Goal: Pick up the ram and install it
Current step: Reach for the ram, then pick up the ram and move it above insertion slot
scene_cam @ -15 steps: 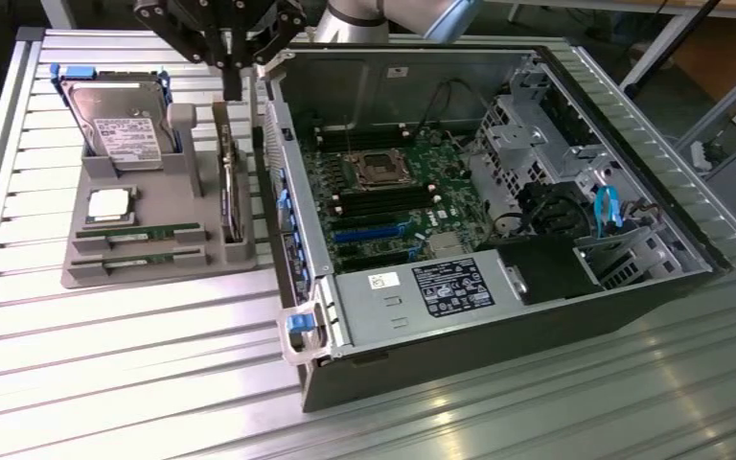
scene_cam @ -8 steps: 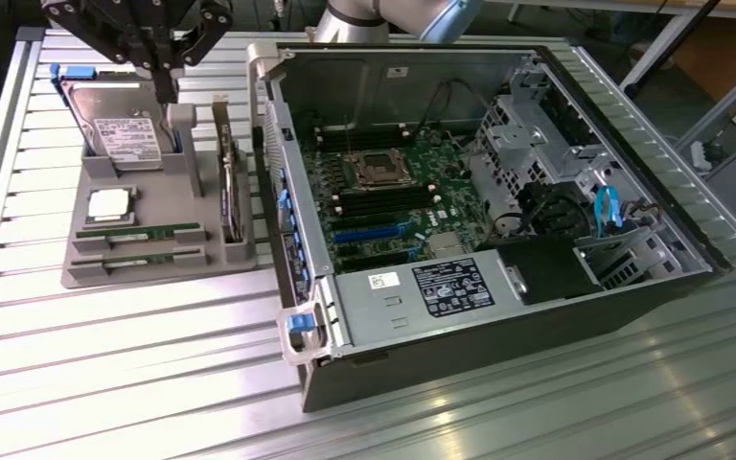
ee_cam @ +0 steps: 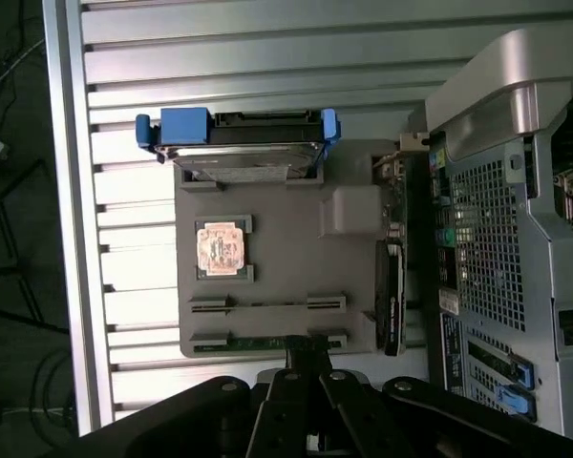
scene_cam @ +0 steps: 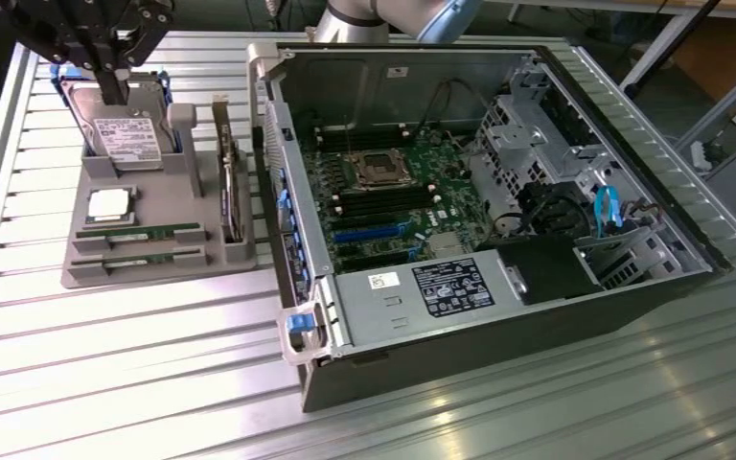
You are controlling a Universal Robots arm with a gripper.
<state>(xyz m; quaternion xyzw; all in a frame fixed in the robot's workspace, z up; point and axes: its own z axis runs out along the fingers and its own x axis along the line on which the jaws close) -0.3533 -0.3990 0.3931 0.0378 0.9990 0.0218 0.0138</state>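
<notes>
A gray tray (scene_cam: 150,278) sits on the metal worktop (scene_cam: 126,383), close to the worktop's edge on the exterior view's left. A big open computer case (scene_cam: 496,374) stands just beside the tray, on the exterior view's right. A hard drive (scene_cam: 127,134) with blue clips stands up at one end of the tray. Next to it lies a square silver chip (scene_cam: 110,203). After the chip comes the ram (scene_cam: 138,233), a long thin green stick. It lies in its own slot in the tray, toward the end away from the hard drive. A second green stick (scene_cam: 138,259) lies in the last slot, just beside the ram. A dark card (scene_cam: 227,182) stands on its edge along the side of the tray nearest the case. The black end effector (scene_cam: 115,91) hangs in the air above the tray and touches none of the parts. Its fingers are closed tight together. In the wrist view the tip of the end effector (ee_cam: 307,351) lines up with the last slot of the tray.
</notes>
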